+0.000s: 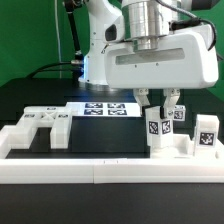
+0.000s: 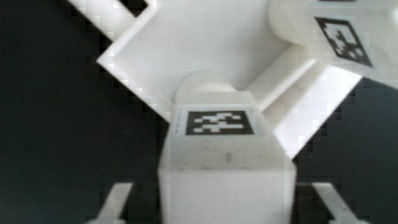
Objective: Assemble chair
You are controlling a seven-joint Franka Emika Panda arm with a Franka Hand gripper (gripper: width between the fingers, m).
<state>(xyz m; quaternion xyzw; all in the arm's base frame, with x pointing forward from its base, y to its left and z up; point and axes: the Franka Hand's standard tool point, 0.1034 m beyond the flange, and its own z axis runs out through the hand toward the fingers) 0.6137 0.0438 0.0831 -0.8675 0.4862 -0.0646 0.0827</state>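
My gripper [image 1: 161, 108] hangs over the right side of the black table. It is closed, and its fingers [image 2: 128, 200] grip a white chair block from either side. The block [image 2: 222, 150] carries a square tag on its side face. Beyond it in the wrist view lie angled white bars [image 2: 178, 60] and another tagged piece [image 2: 338, 40]. In the exterior view the tagged upright pieces [image 1: 158, 128] stand just below the fingers. A further tagged cube [image 1: 205, 135] stands to the exterior view's right. A slotted white panel [image 1: 40, 125] lies flat at the left.
The marker board [image 1: 105, 108] lies flat behind the middle of the table. A long white border rail [image 1: 100, 168] runs along the front edge. The robot's white base [image 1: 100, 60] stands behind, before a green backdrop.
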